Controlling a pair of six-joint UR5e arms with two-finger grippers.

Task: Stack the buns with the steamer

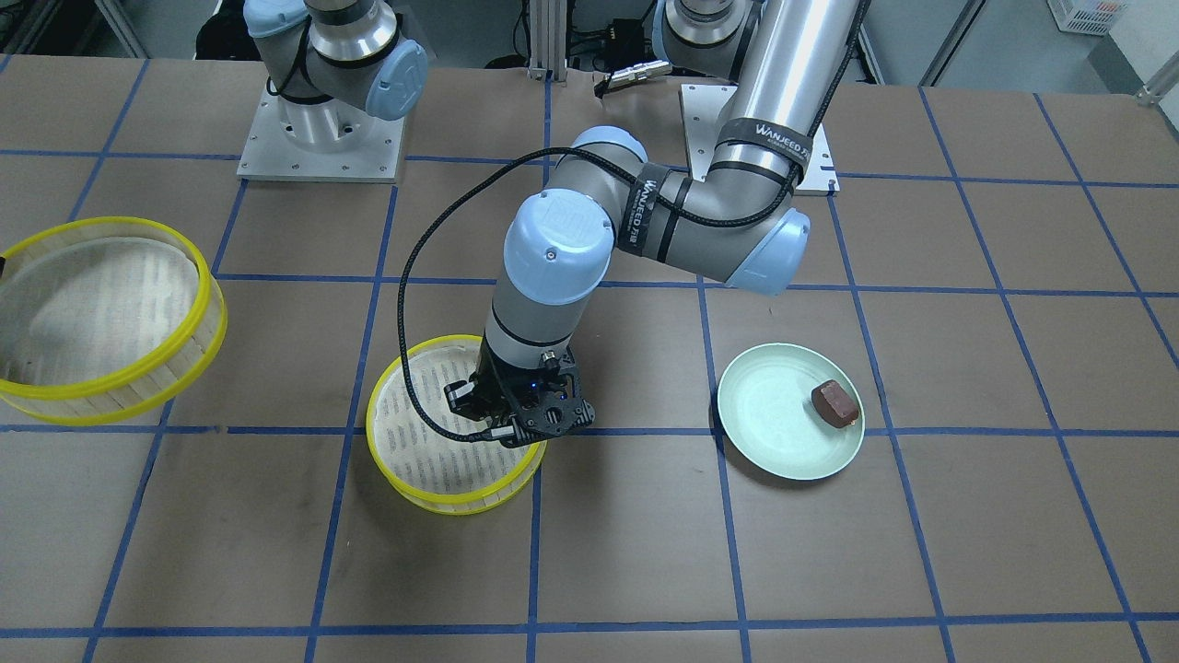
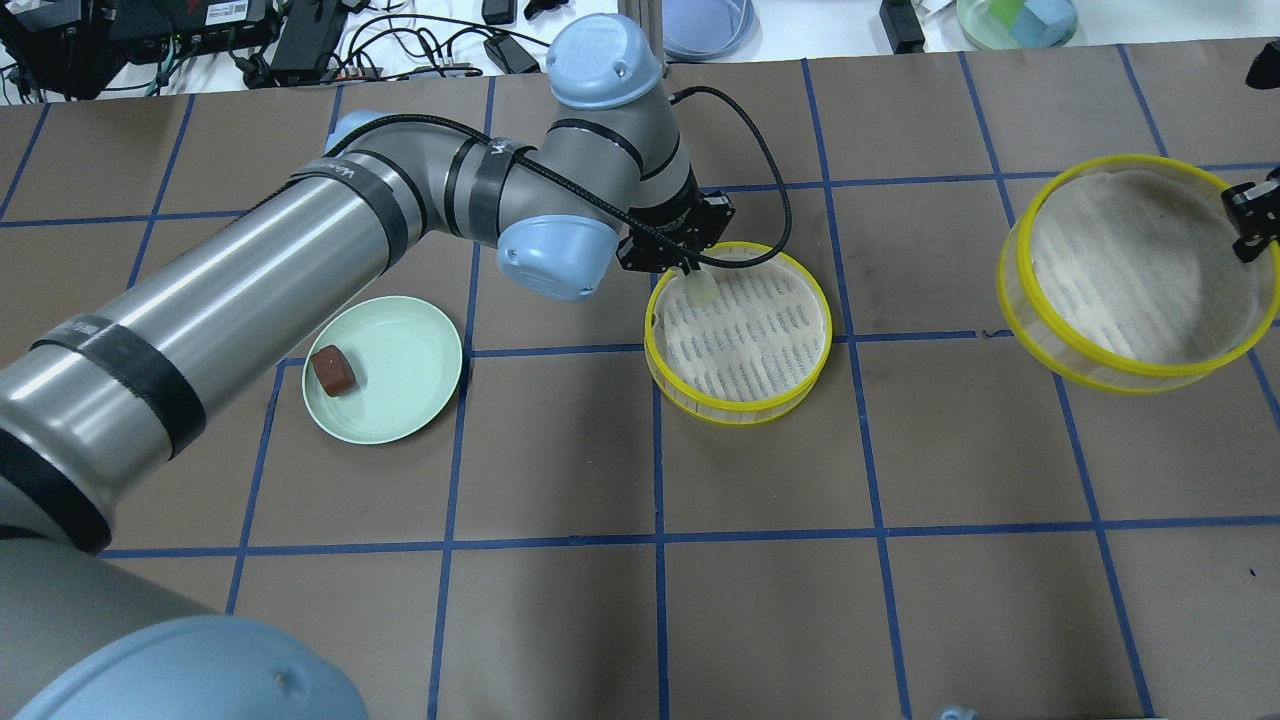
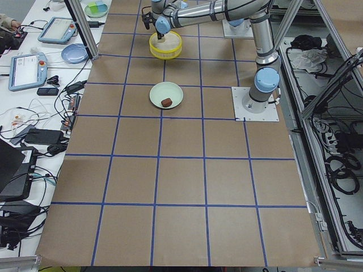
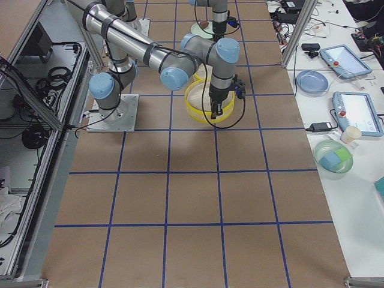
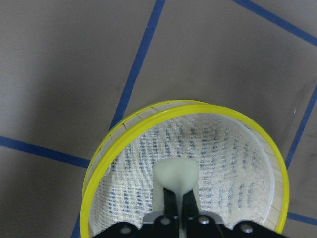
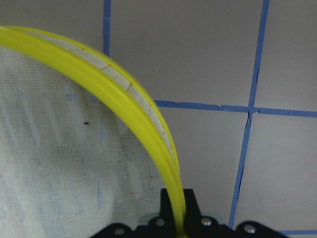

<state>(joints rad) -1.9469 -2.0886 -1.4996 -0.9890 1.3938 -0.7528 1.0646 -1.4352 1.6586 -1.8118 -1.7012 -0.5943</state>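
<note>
My left gripper [image 2: 695, 275] is shut on the cream-white bun [image 2: 703, 288], holding it just above the cloth floor of the small yellow-rimmed steamer basket [image 2: 740, 412], near its left rim. The left wrist view shows the bun [image 5: 174, 176] pinched between the fingers [image 5: 171, 201]. The dark reddish-brown bun [image 2: 333, 370] lies on the pale green plate [image 2: 400, 360] to the left. My right gripper [image 2: 1250, 225] is shut on the rim of a larger, tilted yellow steamer ring [image 2: 1130, 372] at the far right; the right wrist view shows the rim [image 6: 124, 94] in the fingers.
The left arm's elbow and forearm [image 2: 540, 200] hang over the table. Both arm bases [image 1: 322, 120] stand at the robot's edge of the table. The brown tabletop carries a blue tape grid [image 2: 660, 540].
</note>
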